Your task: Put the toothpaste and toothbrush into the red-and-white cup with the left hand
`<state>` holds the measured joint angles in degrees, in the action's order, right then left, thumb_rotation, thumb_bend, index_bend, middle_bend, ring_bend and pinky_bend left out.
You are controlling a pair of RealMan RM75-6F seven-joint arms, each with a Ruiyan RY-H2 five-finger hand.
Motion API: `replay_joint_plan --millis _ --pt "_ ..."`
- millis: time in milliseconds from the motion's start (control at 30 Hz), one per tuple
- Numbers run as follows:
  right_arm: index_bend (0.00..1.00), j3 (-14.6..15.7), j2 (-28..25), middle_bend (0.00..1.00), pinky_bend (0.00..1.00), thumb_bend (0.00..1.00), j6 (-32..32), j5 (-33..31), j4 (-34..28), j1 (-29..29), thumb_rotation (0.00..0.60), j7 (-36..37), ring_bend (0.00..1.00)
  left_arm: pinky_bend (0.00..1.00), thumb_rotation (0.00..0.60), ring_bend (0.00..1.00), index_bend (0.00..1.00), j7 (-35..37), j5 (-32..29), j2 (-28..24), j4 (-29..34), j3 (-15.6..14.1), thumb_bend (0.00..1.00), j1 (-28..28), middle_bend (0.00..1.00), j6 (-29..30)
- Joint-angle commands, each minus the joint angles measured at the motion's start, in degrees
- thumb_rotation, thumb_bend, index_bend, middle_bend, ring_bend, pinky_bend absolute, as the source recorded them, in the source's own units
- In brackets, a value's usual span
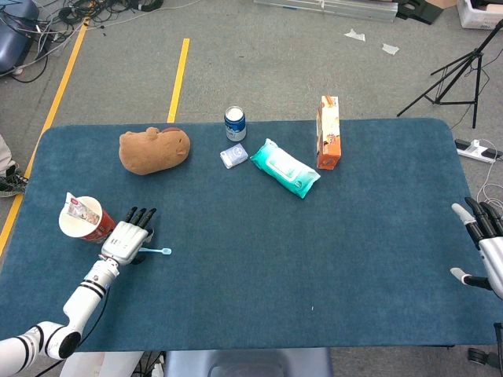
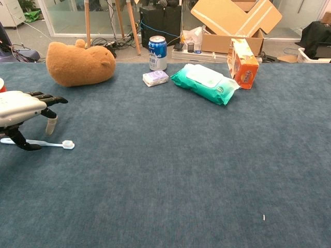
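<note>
The left hand (image 2: 20, 106) covers the toothbrush (image 2: 49, 143) handle's end; the red-and-white cup (image 2: 1, 86) is cut off at the chest view's left edge.

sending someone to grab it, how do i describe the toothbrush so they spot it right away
Go to the robot's left end of the blue table, where the red-and-white cup stands. Beside it is the left hand; the toothbrush lies flat there, under and beside that hand. It is the only thin, pale blue stick, its white head pointing toward the table's middle.
</note>
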<state>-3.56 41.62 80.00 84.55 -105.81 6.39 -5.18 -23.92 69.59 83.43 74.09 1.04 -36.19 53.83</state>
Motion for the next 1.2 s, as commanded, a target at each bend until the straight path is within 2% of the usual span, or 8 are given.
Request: replay_joint_plan --millis 33,767,1200 --pt "0.00 0.0 0.1 0.00 0.32 0.00 0.0 0.0 0.1 0.0 0.600 -0.1 0.00 0.00 0.600 0.00 0.47 -0.1 -0.9 0.2 -0.4 0.4 0.21 0.0 0.00 -0.6" --pt "0.00 0.2 0.9 0.00 0.32 0.00 -0.6 -0.2 0.6 0.2 0.600 -0.3 0.00 0.00 0.600 0.00 0.48 -3.6 -6.5 0.1 0.0 1.4 0.21 0.0 0.00 -3.1" --pt "0.00 0.3 1.1 0.00 0.32 0.00 -0.7 -0.2 1.0 0.2 0.600 0.1 0.00 0.00 0.600 0.00 0.49 -4.6 -8.7 0.1 0.7 1.7 0.27 -0.3 0.00 -3.7"
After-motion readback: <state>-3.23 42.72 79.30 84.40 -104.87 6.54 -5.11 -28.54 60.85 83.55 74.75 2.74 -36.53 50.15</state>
